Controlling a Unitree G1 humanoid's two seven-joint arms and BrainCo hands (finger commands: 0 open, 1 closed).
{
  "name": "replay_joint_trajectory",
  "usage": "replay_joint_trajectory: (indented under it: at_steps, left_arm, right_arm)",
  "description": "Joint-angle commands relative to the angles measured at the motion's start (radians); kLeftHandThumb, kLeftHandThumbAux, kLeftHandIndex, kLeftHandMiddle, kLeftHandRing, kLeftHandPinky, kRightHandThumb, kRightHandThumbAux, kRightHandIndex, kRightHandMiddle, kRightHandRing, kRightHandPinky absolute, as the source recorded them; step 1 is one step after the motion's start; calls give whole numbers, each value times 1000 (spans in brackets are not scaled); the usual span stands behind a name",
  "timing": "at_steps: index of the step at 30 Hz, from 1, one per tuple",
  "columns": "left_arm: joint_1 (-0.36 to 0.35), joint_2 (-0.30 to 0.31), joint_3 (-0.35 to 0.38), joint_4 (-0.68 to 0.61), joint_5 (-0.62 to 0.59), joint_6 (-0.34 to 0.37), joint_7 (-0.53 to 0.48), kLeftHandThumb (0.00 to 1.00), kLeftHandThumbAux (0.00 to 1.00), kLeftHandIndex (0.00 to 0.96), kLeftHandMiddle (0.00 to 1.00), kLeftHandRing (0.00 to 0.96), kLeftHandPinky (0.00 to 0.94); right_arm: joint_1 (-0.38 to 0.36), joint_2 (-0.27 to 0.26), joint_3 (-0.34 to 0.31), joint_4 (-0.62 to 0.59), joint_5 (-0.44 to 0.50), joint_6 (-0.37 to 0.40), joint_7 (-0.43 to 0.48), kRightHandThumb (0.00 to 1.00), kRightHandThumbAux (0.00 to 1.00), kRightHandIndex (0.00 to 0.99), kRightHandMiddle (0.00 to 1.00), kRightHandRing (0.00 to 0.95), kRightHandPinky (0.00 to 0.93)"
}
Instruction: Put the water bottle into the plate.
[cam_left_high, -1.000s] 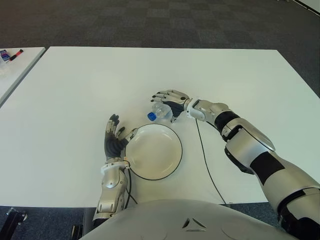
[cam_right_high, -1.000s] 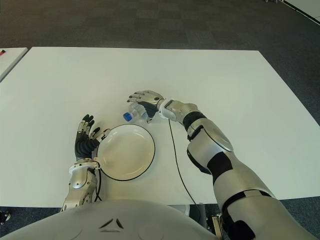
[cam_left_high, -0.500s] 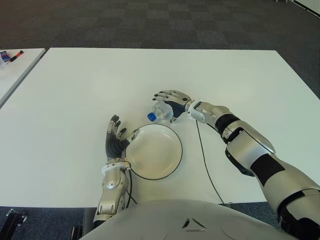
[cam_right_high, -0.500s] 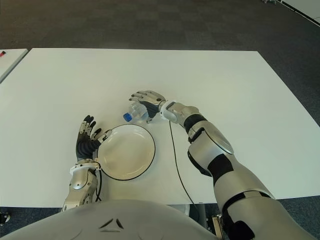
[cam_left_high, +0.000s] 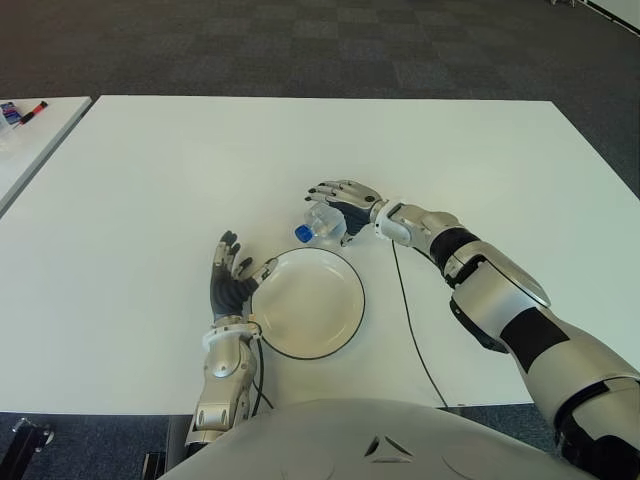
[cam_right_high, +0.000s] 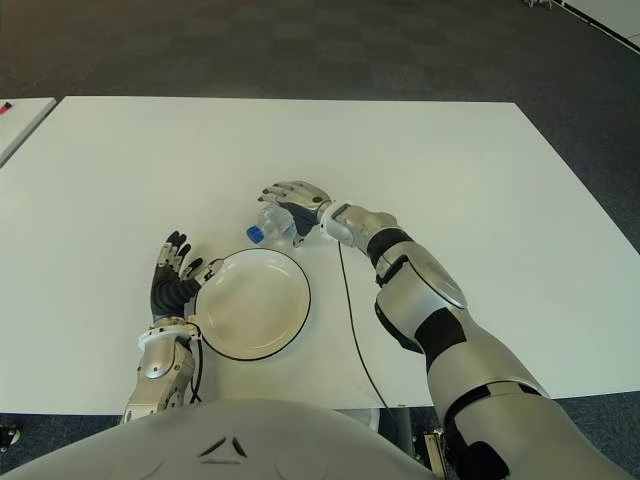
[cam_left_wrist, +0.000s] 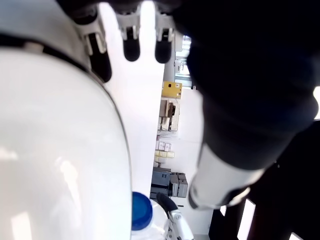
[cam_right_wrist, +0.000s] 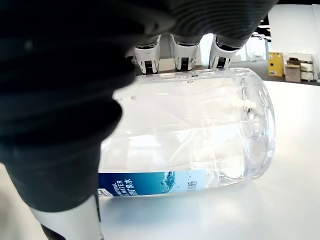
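Clear water bottle (cam_left_high: 322, 224) with blue cap lies on its side on the white table (cam_left_high: 150, 180), just beyond the far rim of the empty plate (cam_left_high: 307, 302). Right hand (cam_left_high: 345, 203) arches over it, fingers curled around the body. Left hand (cam_left_high: 231, 277) sits at the plate's left edge, fingers spread, holding nothing.

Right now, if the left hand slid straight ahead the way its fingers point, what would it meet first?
Probably nothing: the left hand lies beside the plate, fingers pointing up bare table. The water bottle, under the right hand, seems clear of that line.
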Motion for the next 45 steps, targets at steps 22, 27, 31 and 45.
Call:
replay_joint_trajectory:
  at_steps: [22,27,31,45]
  left_arm:
    - [30,-79,-35,11,-13,-5,10,0,924,65,80,66,101]
    - [32,-85,-39,7,-16,-6,16,0,926,72,84,70,107]
    - [35,-88,-44,1,-14,0,21,0,927,76,84,70,103]
    - [32,-97,-57,7,-2,-12,42,0,943,76,87,72,108]
  right_arm:
    - [132,21,38,46,10,22,99,0,910,0,0,5,94]
    - [133,22,52,45,0,20,98,0,908,0,0,8,95]
    - [130,20,71,46,-17,18,92,0,904,0,0,12,97]
    - [105,13,146,49,-46,25,122,0,897,0,0,22,101]
